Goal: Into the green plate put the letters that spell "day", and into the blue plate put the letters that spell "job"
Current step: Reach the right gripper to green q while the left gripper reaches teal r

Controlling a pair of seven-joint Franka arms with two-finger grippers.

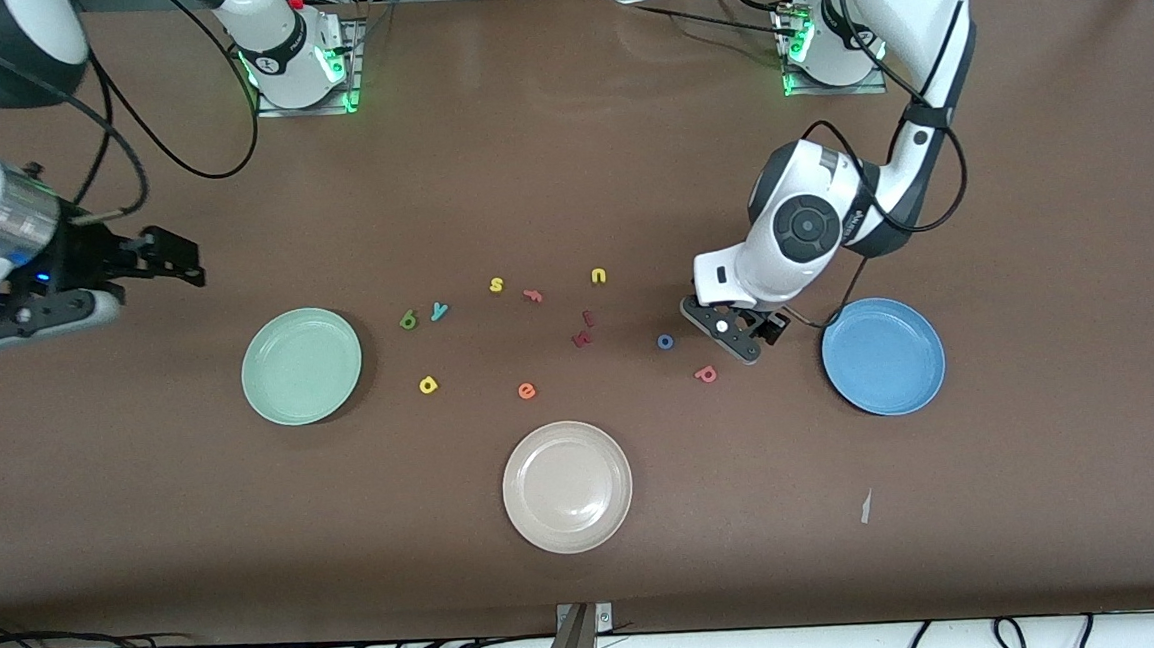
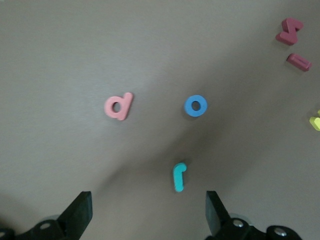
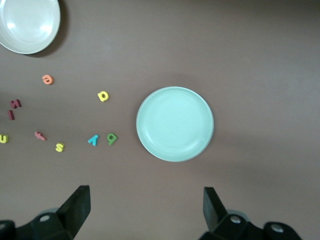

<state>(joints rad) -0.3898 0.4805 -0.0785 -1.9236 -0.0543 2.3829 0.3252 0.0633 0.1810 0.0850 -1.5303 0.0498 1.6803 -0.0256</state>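
Broadly, three round plates are set on the brown table (image 1: 567, 164): the green plate (image 1: 301, 366) toward the right arm's end, the blue plate (image 1: 883, 355) toward the left arm's end, and a beige plate (image 1: 567, 486) between them, nearest the front camera. Both task plates are seen to hold nothing. The left gripper (image 1: 738, 332) is lowered close to the table just beside the blue plate, its fingers spread apart with nothing between them; in the left wrist view the teal "j" (image 2: 179, 177) is found on the table under that gap, with the blue "o" (image 1: 665, 342) and the salmon-red letter (image 1: 705, 374) lying near. The right gripper (image 1: 167, 259) is held up over bare table past the green plate at the right arm's end, its fingers likewise parted and unloaded. The olive-green letter (image 1: 408, 320) and the teal "y" (image 1: 439, 310) lie almost touching near the green plate, and the yellow bowl-and-stem letter (image 1: 427, 384) lies nearer the front camera than they do. An orange "e" (image 1: 527, 391), a yellow "s" (image 1: 496, 285), a yellow "u" (image 1: 598, 277) and dark red letters (image 1: 584, 332) are scattered mid-table.
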